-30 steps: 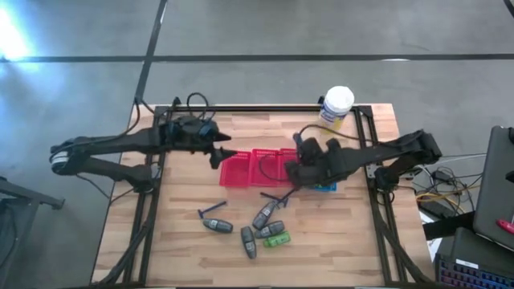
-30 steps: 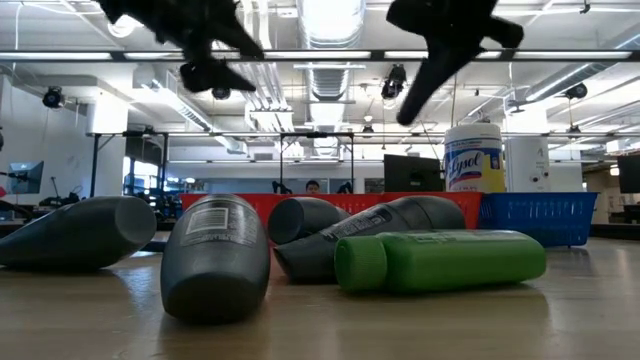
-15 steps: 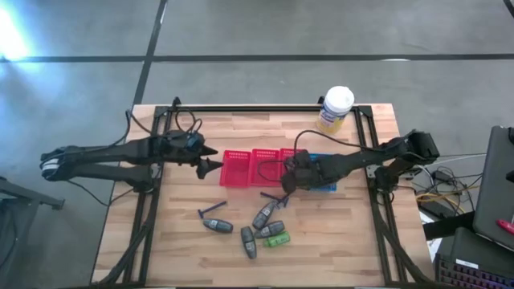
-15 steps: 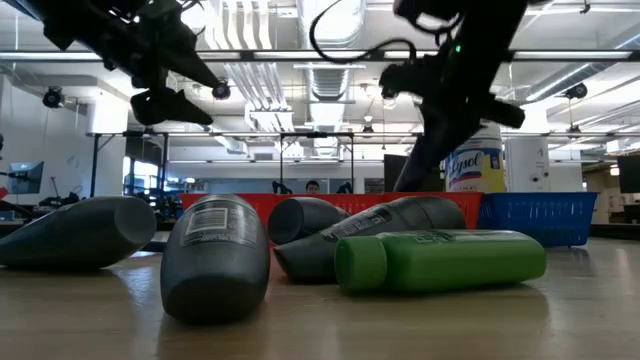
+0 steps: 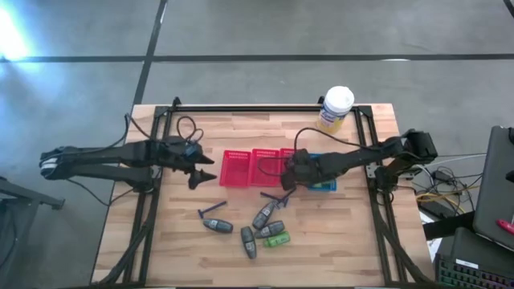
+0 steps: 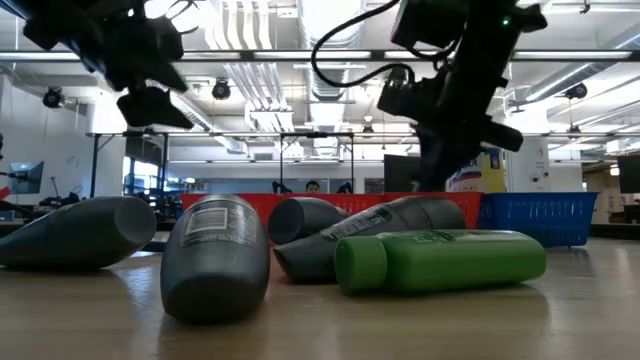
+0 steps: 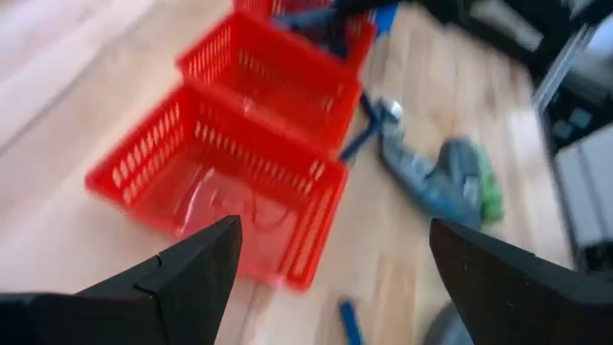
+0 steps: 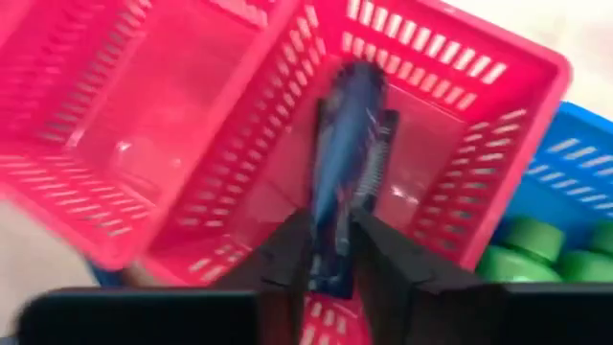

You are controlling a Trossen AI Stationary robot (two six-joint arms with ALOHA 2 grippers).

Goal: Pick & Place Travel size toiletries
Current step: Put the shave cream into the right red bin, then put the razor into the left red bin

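Right gripper [image 8: 330, 251] w/ blue razor [image 8: 343, 163] over red basket [image 8: 498, 86].

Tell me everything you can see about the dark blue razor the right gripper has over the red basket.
The razor is a slim dark blue stick with a ribbed black strip along one side, plastic by its look. Its near end sits between the right gripper's two dark fingers; the rest points forward and down into a compartment of the red basket. Whether its far tip touches the basket floor cannot be told. In the high view, the arm hides it.
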